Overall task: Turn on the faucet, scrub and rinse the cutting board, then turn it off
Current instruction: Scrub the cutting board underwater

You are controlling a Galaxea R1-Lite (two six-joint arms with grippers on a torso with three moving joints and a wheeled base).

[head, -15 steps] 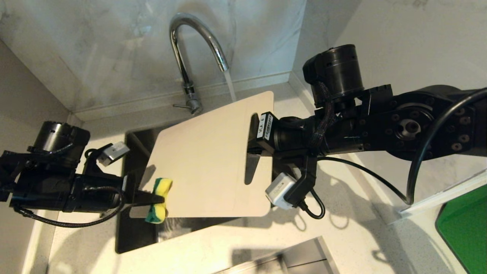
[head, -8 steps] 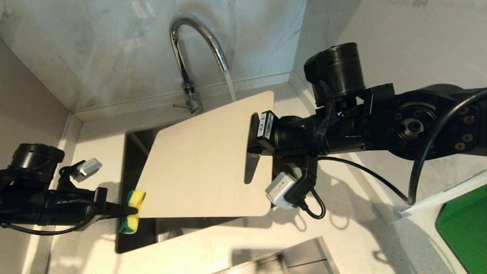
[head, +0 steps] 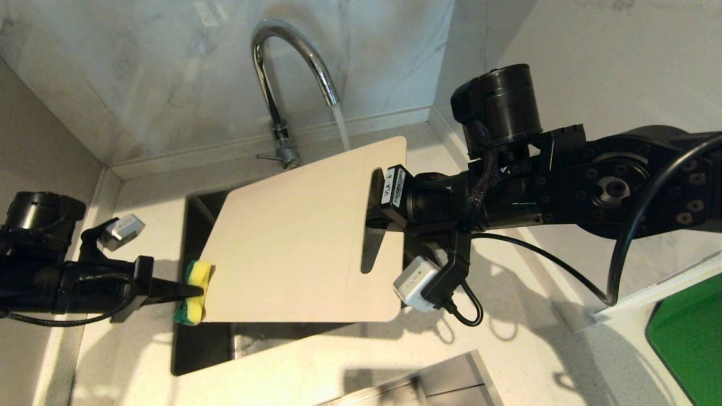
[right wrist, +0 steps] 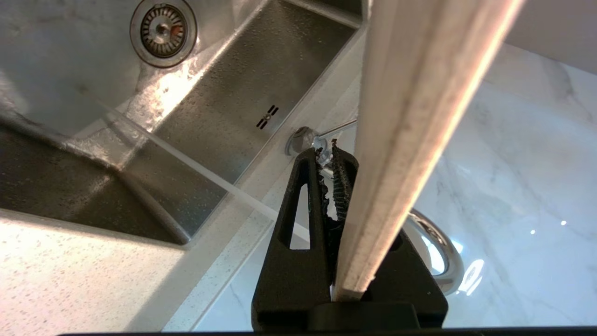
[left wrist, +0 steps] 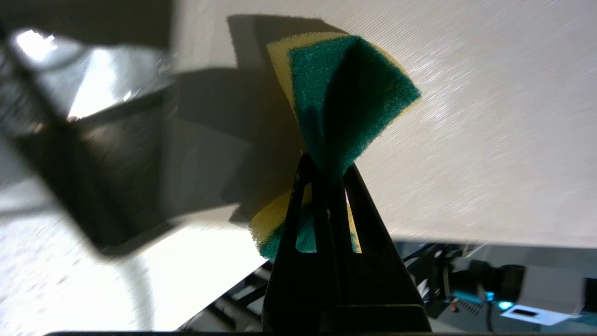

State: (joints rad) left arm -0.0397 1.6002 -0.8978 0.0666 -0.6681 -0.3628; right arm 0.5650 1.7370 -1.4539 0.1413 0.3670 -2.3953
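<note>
The pale beige cutting board [head: 299, 242] hangs tilted over the sink, and my right gripper [head: 373, 211] is shut on its short edge beside the slot handle. In the right wrist view the board's edge [right wrist: 419, 116] runs between the jaws of the right gripper [right wrist: 347, 161]. The chrome faucet [head: 282, 84] is running, and its stream [head: 340, 127] falls behind the board's far edge. My left gripper [head: 194, 290] is shut on a yellow-green sponge [head: 193, 276] at the board's near left corner. In the left wrist view the sponge [left wrist: 345, 93] lies against the board [left wrist: 466, 140].
The steel sink [head: 197, 349] lies under the board, with its drain [right wrist: 162, 29] showing in the right wrist view. A bright green flat object [head: 688, 332] sits at the far right. A metal ledge [head: 434, 378] lies at the counter's near edge. Marble walls close the back corner.
My left gripper has carried the sponge leftward off the board's face to its left corner. The right arm and the board have stayed still, and the water keeps running.
</note>
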